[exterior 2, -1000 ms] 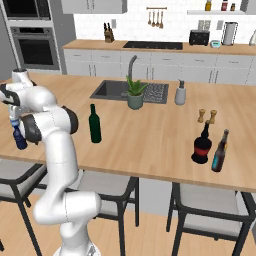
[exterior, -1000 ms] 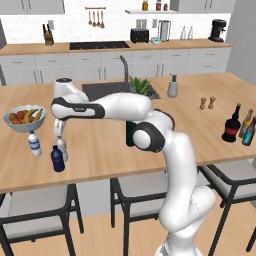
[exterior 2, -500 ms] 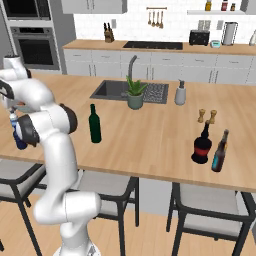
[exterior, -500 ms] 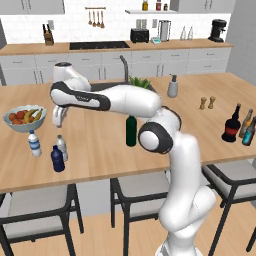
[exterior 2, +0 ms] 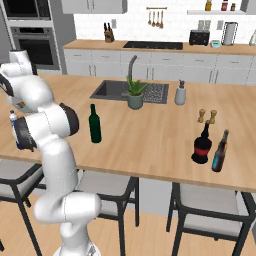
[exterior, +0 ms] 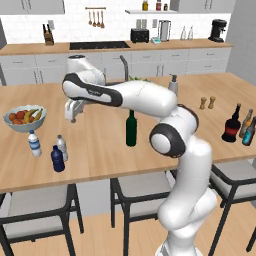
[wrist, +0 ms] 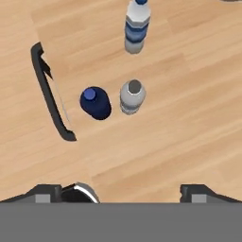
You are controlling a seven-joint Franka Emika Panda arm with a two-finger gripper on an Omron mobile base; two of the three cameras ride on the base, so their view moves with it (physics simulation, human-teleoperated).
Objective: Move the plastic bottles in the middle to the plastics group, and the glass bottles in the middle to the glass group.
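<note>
The fingers (wrist: 121,191) are spread wide and hold nothing, high over the tabletop (exterior: 100,145). Right below them, the small grey bottle (wrist: 132,96) stands just beside the navy bottle (wrist: 95,102), at its 3 o'clock. The blue-label bottle (wrist: 136,26) stands near, at 12 o'clock. The green bottle (exterior: 131,128) stands in the middle. The black bottle (exterior 2: 202,145) stands by the brown bottle (exterior 2: 220,150).
</note>
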